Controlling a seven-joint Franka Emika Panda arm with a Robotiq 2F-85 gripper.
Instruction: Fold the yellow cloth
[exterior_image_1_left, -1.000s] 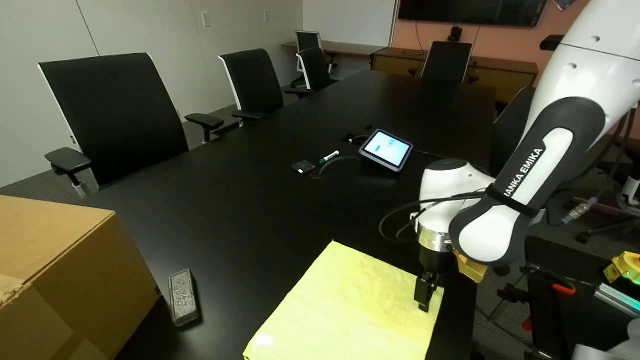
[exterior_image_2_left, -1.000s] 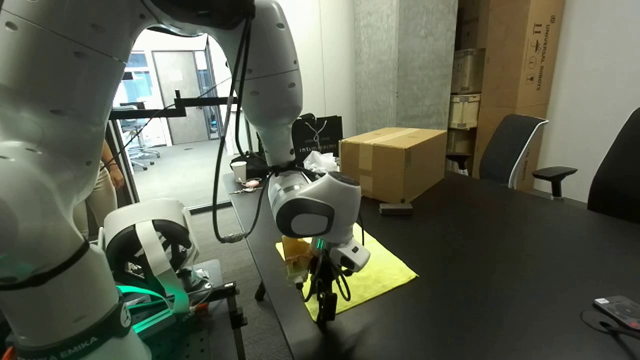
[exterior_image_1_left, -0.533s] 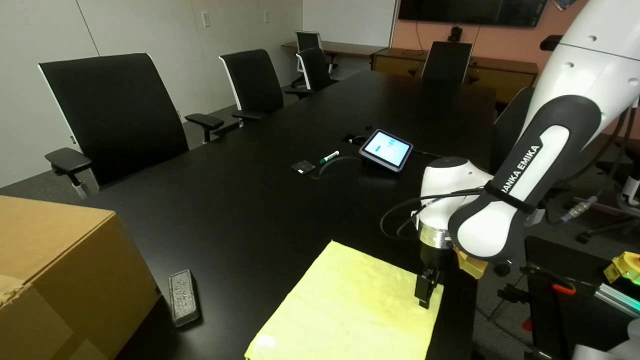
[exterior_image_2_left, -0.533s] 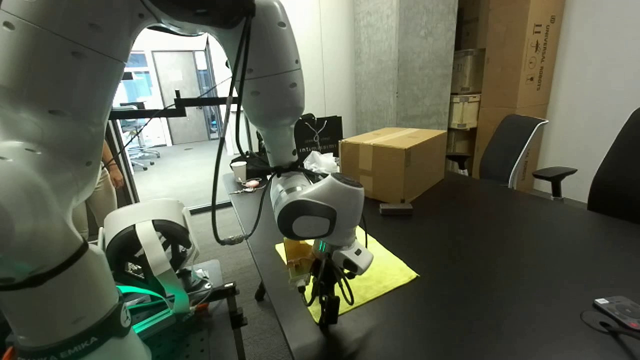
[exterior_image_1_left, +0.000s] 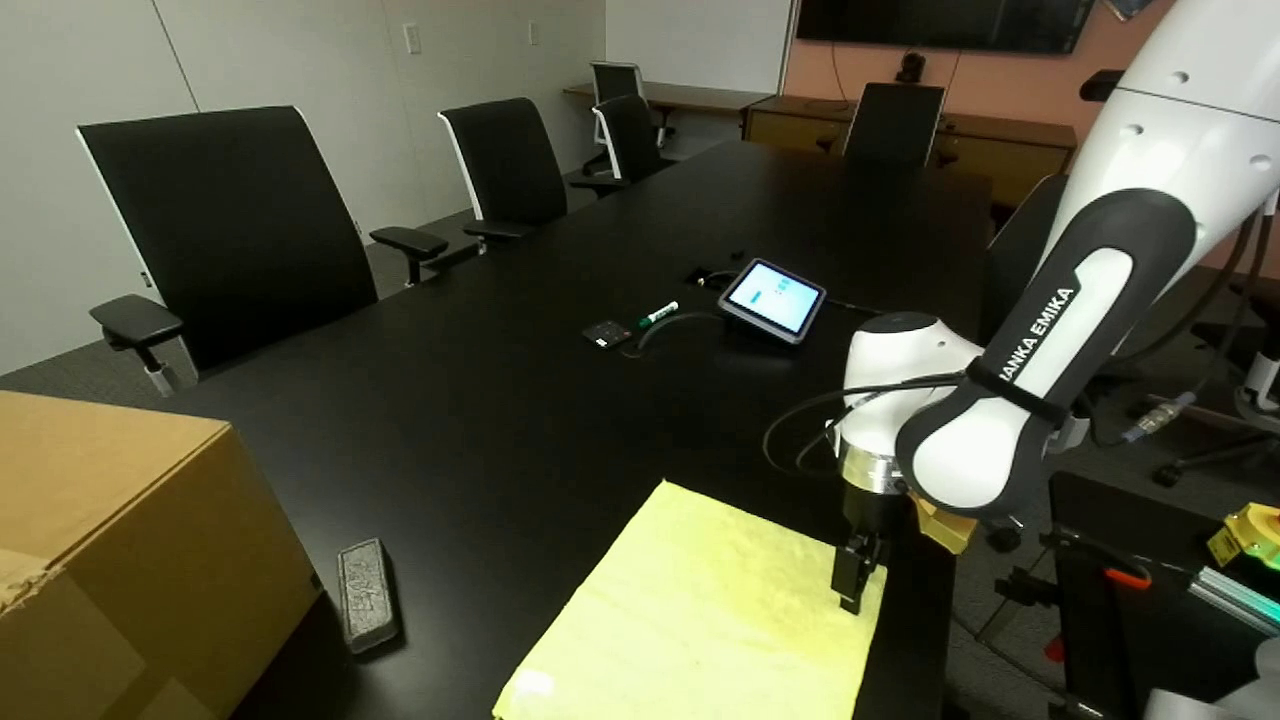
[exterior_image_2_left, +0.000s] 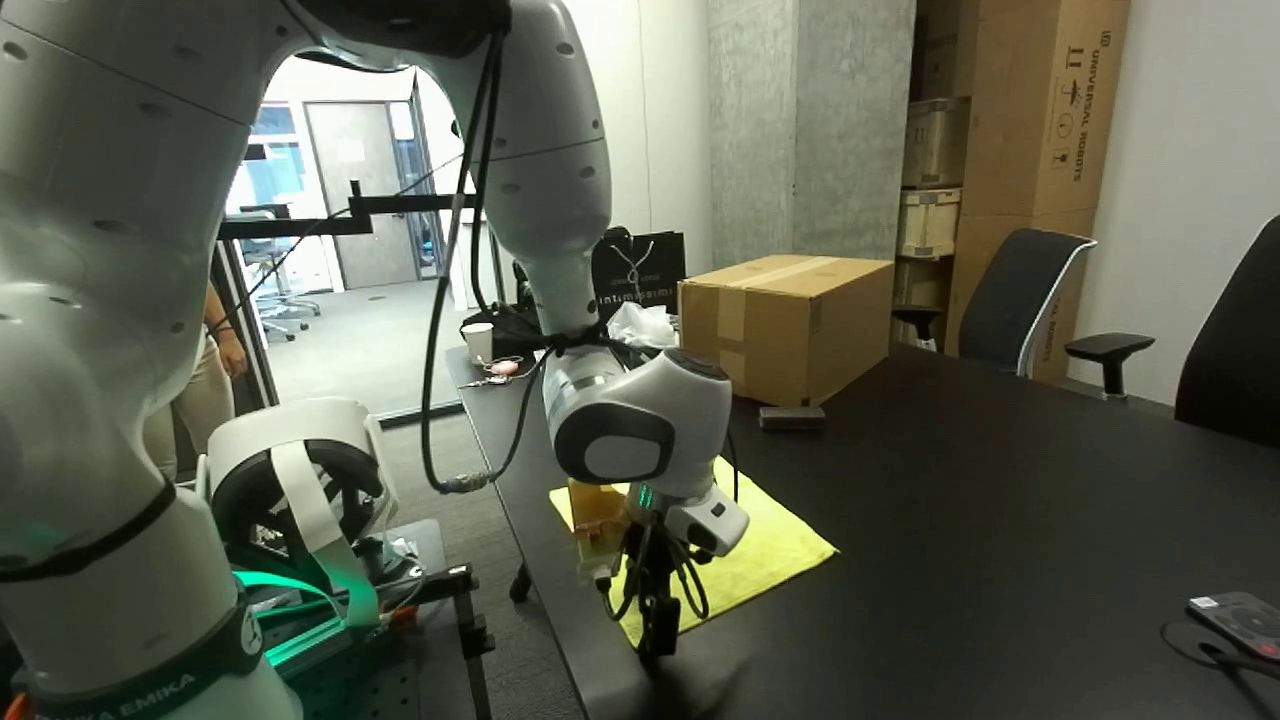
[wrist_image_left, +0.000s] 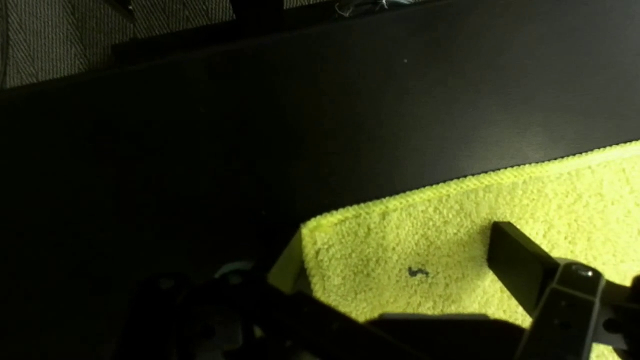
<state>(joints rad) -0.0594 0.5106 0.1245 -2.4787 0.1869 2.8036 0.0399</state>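
Note:
The yellow cloth lies flat and spread on the black table, near its edge; it also shows in an exterior view, partly hidden by the arm. My gripper points down at one corner of the cloth, low over it; it also shows in an exterior view. In the wrist view the gripper is open, its two fingers wide apart. One finger is at the cloth's corner edge, the other over the cloth. A small dark mark lies between them. Whether the fingertips touch the cloth I cannot tell.
A cardboard box and a grey block stand on the table beyond the cloth. A tablet, a green marker and a small black device lie farther along. A side cart with a headset stands by the table edge.
My gripper has moved slightly, toward the cloth's near corner in an exterior view. The cloth's edges have shifted by a very small amount. The gripper has taken hold of nothing.

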